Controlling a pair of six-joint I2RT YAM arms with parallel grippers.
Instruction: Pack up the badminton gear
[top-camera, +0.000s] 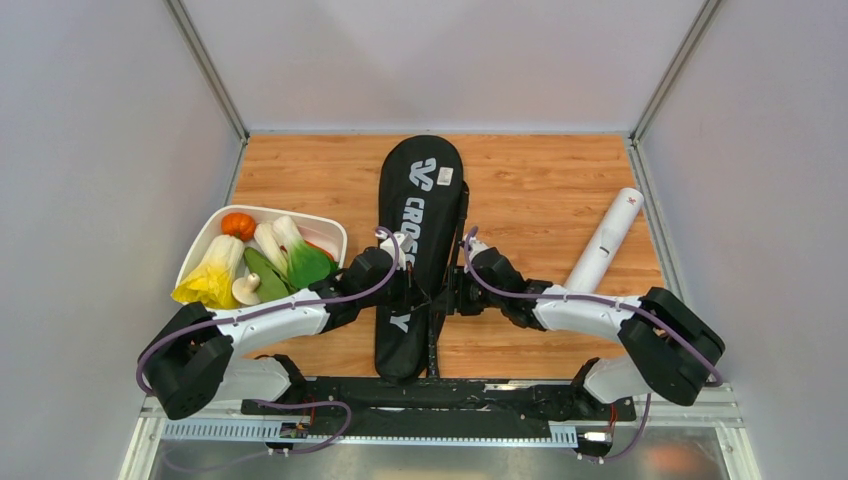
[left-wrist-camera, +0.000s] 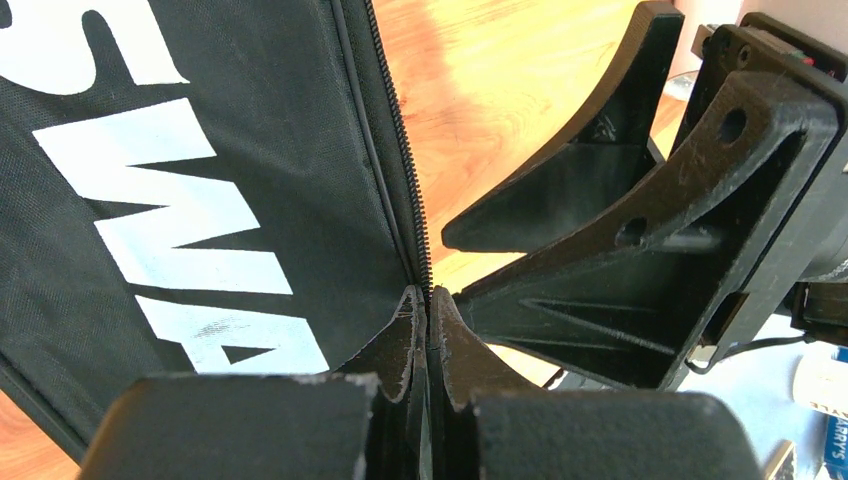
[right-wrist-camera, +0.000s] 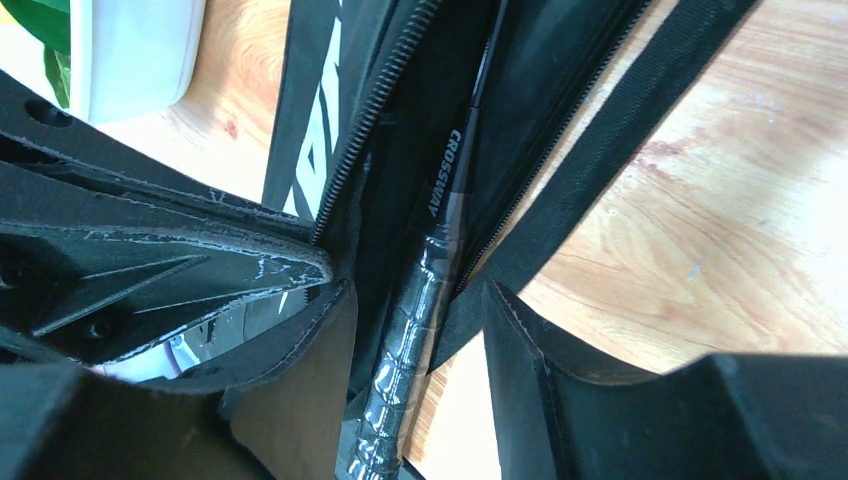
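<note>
The black racket bag (top-camera: 420, 200) lies lengthwise in the middle of the wooden table. My left gripper (top-camera: 408, 280) is shut on its zipper edge (left-wrist-camera: 415, 200), and the teeth run straight into the pinched jaws (left-wrist-camera: 430, 295). My right gripper (top-camera: 458, 290) stands open at the bag's right side. A glossy black racket handle (right-wrist-camera: 400, 370) lies between its fingers (right-wrist-camera: 418, 290), untouched on the right side. The racket's shaft (right-wrist-camera: 445, 190) runs into the open bag (right-wrist-camera: 385, 150). A long white tube (top-camera: 605, 240) lies slanted on the right.
A white tray (top-camera: 330, 232) of toy vegetables sits left of the bag, close to my left arm. The bag's black strap (right-wrist-camera: 600, 140) lies across the wood beside the right fingers. Grey walls close in the table on three sides.
</note>
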